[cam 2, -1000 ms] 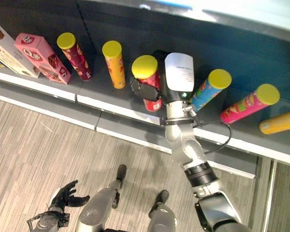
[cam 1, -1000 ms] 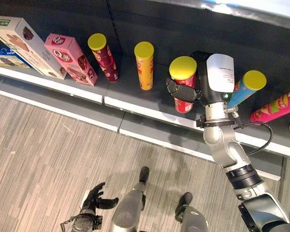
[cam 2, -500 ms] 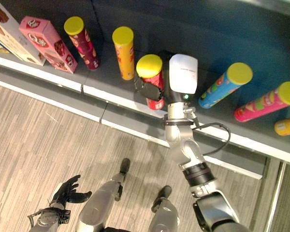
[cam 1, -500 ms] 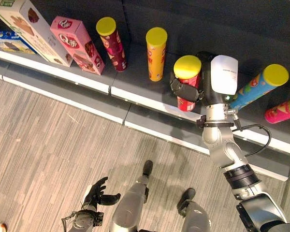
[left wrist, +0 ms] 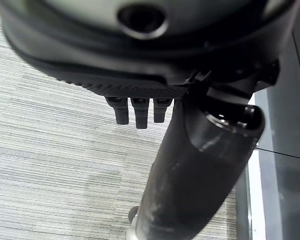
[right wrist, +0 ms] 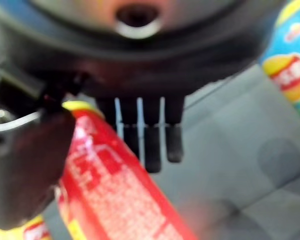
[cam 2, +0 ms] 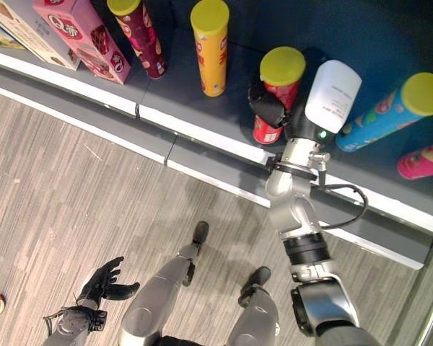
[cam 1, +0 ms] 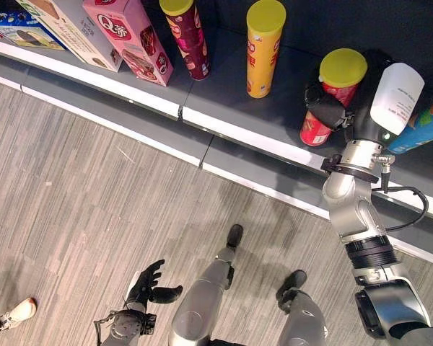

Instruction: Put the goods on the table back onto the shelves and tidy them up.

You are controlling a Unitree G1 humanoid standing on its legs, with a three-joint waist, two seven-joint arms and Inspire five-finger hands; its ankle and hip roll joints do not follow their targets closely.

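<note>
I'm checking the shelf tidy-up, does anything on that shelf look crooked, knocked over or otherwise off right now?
Nothing looks spilled or damaged. The red can is just above the shelf with the right hand curled round it. The yellow can, maroon can and pink box stand in a row. The left hand hangs open by the floor.
</note>
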